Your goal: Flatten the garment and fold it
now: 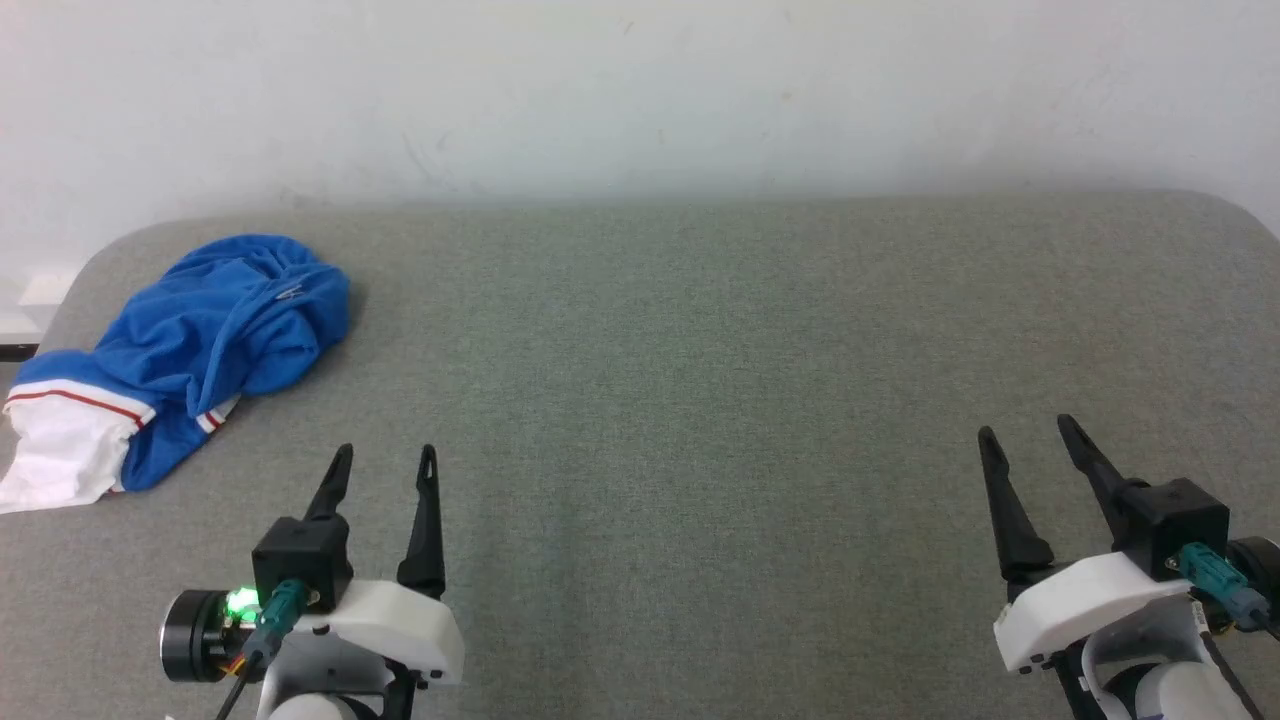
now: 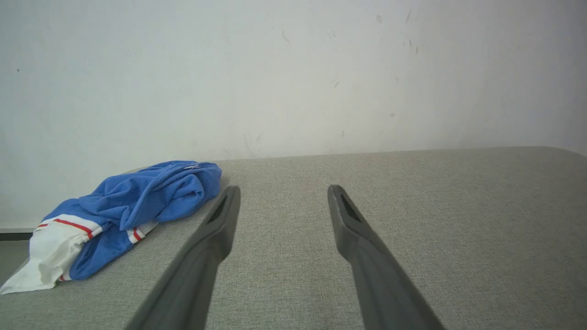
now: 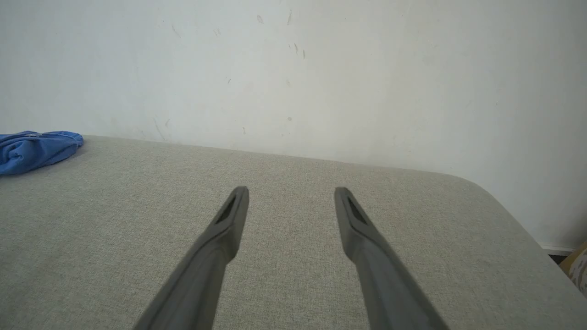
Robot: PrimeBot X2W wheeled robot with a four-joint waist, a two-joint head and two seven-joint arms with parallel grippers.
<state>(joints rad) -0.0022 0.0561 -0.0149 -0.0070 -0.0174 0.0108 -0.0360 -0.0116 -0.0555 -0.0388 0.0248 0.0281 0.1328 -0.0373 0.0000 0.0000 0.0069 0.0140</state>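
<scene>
Grey table (image 1: 700, 350), garment (image 1: 200, 340); seemingly scuffed wall (image 1: 640, 90).

No word, number or brand could be read anywhere. The garment (image 1: 220, 330) lay bunched, with plain cloth outward and no print facing up. One small pale tag (image 1: 288, 293) sat near its top fold, too small and blurred to make out.
</scene>
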